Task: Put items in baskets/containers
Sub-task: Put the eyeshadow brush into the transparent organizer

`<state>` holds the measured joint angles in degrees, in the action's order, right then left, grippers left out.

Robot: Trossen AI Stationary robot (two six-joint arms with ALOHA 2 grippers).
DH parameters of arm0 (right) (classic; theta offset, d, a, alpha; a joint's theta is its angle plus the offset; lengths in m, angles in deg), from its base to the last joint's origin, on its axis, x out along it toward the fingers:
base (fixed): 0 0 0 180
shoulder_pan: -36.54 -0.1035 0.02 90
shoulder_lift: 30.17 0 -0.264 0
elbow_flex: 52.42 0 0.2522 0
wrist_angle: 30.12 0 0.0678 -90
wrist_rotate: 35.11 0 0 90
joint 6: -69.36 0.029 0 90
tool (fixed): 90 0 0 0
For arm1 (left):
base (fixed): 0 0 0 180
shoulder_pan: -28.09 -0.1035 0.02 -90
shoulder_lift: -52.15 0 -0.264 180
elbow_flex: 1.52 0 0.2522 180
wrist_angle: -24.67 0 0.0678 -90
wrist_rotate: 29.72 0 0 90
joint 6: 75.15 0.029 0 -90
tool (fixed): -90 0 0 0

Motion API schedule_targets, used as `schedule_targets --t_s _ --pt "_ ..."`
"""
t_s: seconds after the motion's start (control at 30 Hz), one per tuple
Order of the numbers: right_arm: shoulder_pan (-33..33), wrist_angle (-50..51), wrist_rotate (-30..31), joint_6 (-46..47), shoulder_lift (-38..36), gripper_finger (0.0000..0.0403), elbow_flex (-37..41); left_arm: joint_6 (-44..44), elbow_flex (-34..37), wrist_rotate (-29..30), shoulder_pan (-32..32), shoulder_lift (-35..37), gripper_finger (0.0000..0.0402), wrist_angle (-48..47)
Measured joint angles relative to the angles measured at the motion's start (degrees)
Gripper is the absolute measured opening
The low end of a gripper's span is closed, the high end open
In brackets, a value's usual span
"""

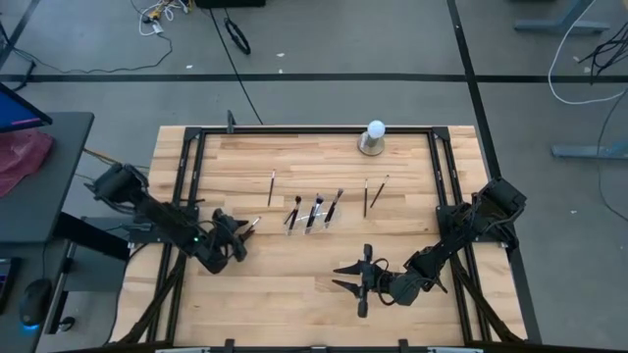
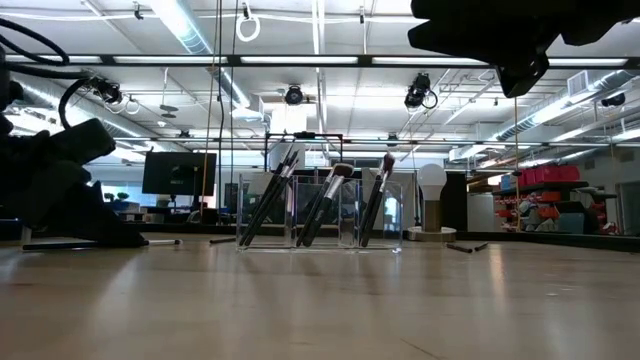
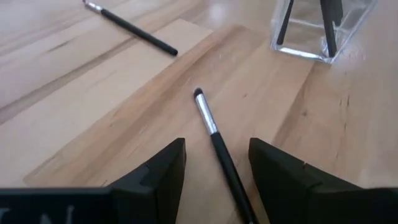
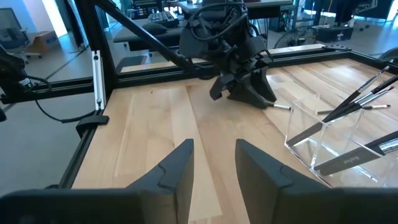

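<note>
One camera hangs high up and looks straight down on the whole desk (image 1: 314, 284) and both arms. Another sits low at the desk top and looks flat across it into the room; the clear holder (image 2: 320, 215) stands in the middle of its picture. The left wrist camera is very close to the wood, looking past the left tool (image 3: 214, 180) at the holder's corner. The right wrist camera looks across the desk past the right tool (image 4: 214, 168) at the left arm and the holder, which all four views share.
</note>
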<state>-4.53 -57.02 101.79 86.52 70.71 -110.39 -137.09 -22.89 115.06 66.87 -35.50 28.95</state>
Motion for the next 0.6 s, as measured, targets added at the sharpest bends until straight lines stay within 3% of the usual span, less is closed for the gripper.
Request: schedule_targets --t_s 0.23,0.6 --pt "0.0 0.0 0.0 0.1 0.0 0.0118 0.0 -0.1 0.0 1.6 0.1 -5.1 0.0157 4.1" --pt "0.0 0.0 0.0 0.1 0.0 0.0118 0.0 -0.5 -0.1 0.4 0.0 -5.2 0.0029 3.8"
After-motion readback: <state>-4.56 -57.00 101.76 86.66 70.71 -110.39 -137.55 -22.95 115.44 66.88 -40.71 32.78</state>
